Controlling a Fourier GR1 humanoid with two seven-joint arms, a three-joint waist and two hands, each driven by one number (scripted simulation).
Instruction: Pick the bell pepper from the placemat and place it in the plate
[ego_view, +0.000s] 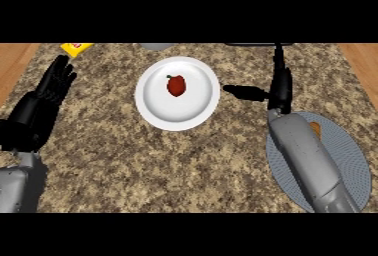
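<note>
Bell pepper (176, 86): red, lying near the middle of the plate, apart from both hands.
Plate (159, 110): white and round, on the granite counter (148, 165), in the upper centre of the head view.
Placemat (354, 165): blue-grey and round, at the lower right of the counter; the right forearm crosses it and hides much of its left part.
Orange patch (316, 129): a small orange shape on the placemat, just beside the forearm; what it is cannot be told.
Right hand (280, 87): raised just right of the plate, seen edge-on, fingers straight and pointing away from the robot; it holds nothing. Its black thumb sticks out over the counter towards the plate.
Left hand (55, 82): resting at the left edge of the counter, fingers straight and spread, holding nothing, well apart from the plate.
Yellow packet (77, 48): at the counter's far left corner, just above the left fingertips, partly cut by the view's edge.
Grey object (155, 46): at the far edge above the plate, mostly out of view.
Obstruction: nothing lies between the plate and either hand.
</note>
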